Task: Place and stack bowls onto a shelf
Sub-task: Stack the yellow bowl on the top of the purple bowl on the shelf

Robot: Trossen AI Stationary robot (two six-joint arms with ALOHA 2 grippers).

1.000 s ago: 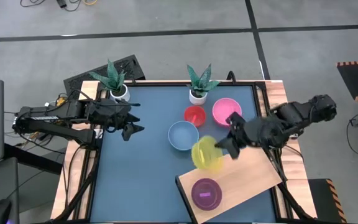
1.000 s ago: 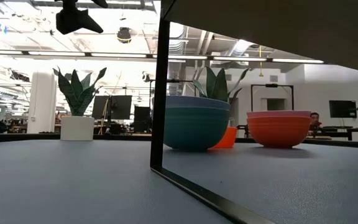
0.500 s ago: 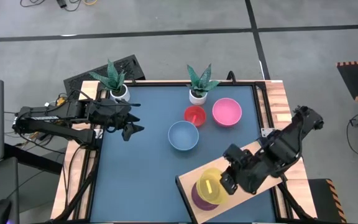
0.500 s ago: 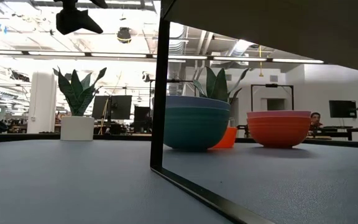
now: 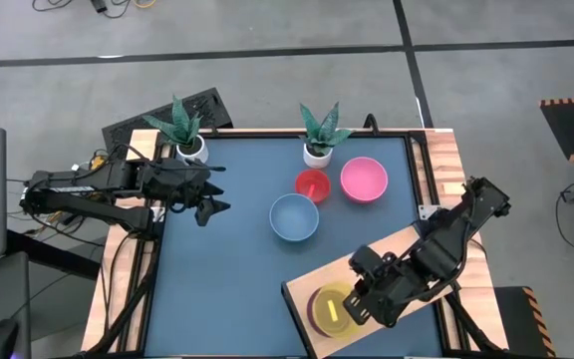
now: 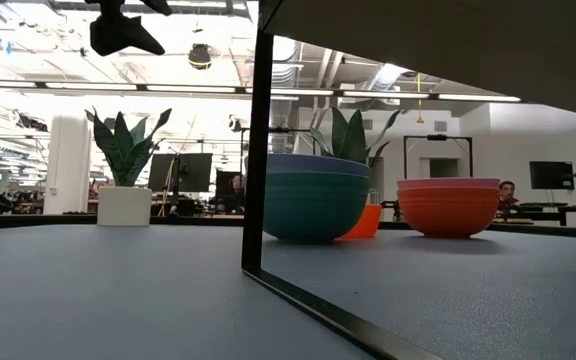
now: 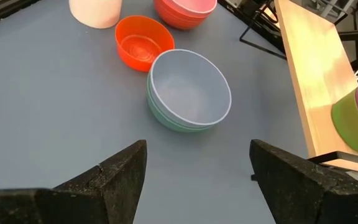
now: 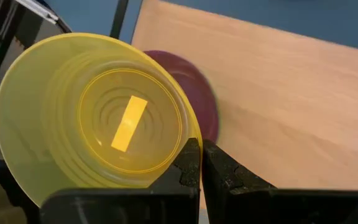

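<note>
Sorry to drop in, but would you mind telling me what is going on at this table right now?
The right tool grips the yellow bowl by its rim and holds it over the purple bowl on the wooden shelf, stacking them. The left tool waits open near the table's left edge. A light blue bowl, a red bowl and a pink bowl sit on the table unplaced.
</note>
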